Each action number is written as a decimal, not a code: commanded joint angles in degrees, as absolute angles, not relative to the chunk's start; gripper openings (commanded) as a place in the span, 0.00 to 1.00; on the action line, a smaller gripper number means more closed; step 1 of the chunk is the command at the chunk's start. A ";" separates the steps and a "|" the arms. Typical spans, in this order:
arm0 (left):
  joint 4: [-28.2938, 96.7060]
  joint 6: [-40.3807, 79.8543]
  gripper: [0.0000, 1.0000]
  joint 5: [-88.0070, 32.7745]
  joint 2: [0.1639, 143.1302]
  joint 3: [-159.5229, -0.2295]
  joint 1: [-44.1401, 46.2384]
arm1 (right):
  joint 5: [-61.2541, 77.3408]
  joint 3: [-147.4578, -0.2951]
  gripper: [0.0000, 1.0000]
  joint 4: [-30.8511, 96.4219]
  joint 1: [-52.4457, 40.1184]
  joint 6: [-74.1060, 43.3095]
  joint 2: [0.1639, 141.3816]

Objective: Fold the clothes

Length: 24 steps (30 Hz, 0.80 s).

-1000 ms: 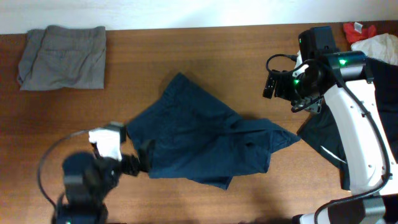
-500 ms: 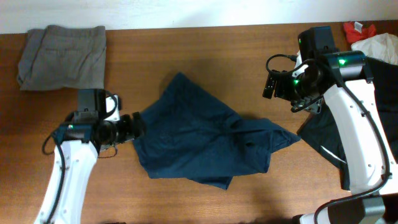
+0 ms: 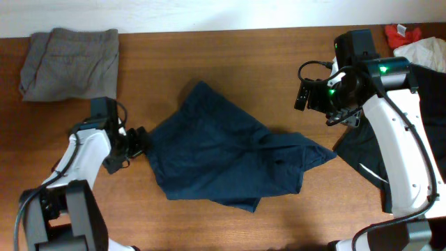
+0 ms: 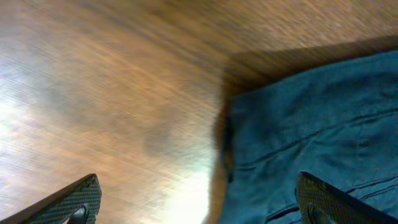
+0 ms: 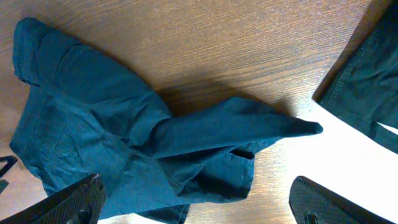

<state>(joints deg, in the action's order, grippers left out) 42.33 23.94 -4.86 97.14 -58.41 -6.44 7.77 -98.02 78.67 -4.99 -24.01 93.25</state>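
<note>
Overhead, our left hand [image 3: 138,143] is wide open, right at the left edge of the clothes [image 3: 223,157]. They lie crumpled in the middle of the worktop [image 3: 209,56]. We should go low and pinch that edge firmly. Our right hand [image 3: 302,95] hangs open near the cloth's right tip.

A robotics lab setup: a wooden counter [image 3: 230,63] against a white wall [image 3: 209,12], a left arm [image 3: 83,150] and a right arm [image 3: 404,139] beside navy clothes [image 3: 223,150] and a grey folded garment [image 3: 70,63].
</note>
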 commanded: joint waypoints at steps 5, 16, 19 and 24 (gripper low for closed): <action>37.87 26.35 0.99 -3.14 98.15 -59.31 -1.41 | 7.05 -97.91 0.98 78.67 -5.23 -24.49 93.27; 37.74 25.63 0.99 5.17 105.56 -59.31 3.66 | 7.03 -97.91 0.98 78.67 -5.23 -24.49 93.27; 37.76 25.67 0.99 8.75 106.13 -59.31 6.59 | 7.03 -97.91 0.98 78.67 -5.23 -24.49 93.27; 37.69 25.69 0.58 8.86 106.13 -59.31 7.66 | 7.03 -97.91 0.98 78.67 -5.23 -24.49 93.27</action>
